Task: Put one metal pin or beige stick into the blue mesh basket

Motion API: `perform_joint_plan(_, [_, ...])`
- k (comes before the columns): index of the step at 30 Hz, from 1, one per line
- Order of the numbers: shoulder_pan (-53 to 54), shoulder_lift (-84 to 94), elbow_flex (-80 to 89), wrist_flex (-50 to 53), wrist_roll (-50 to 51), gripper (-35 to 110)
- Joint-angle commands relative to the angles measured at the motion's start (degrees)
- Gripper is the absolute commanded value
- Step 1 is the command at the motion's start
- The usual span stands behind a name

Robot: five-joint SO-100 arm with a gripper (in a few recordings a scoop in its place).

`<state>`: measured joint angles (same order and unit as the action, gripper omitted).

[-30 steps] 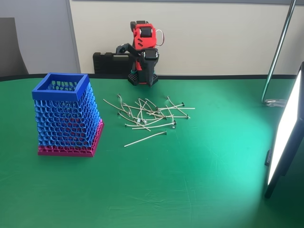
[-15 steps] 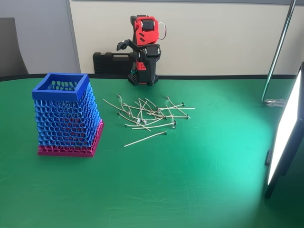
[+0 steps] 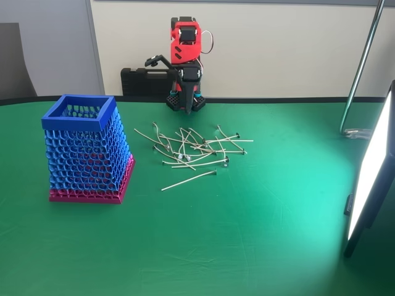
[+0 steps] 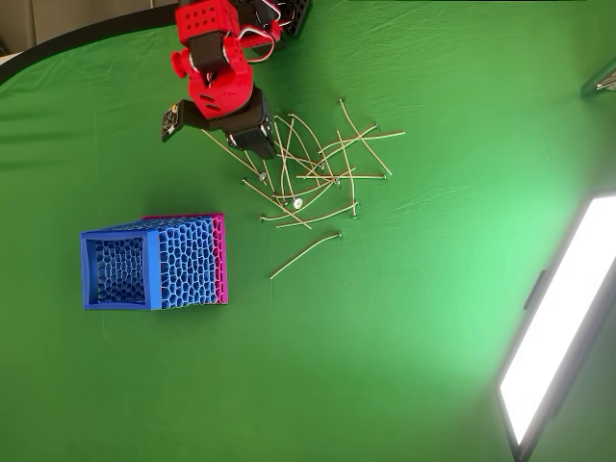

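Arm unfolding above the pin pile

Since the earlier frames the gripper (image 4: pixel 262 154) has shifted slightly at the same height; it is still nearly closed. The blue mesh basket (image 3: pixel 86 151) stands left, unmoved.

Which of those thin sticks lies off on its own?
Start at the blue mesh basket on the green table. Right of it sits a tangled pile of sticks. The lone stick lies just nearer the camera, touching none.

Green cloth table (image 3: pixel 259 246), cream wall (image 3: pixel 284 49) behind, lit panel light (image 3: pixel 370 172) at right edge
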<state>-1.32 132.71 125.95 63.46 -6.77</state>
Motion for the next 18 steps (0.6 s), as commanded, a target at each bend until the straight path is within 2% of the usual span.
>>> perform_joint_plan(1, [2.02, -0.53, -2.37, -1.05, -1.85, 1])
perform_joint_plan(9, [5.01, -2.11, -0.09, -2.9, -16.79, 1])
perform_joint_plan(18, [7.29, -7.56, 0.35, -5.89, -39.2, 1])
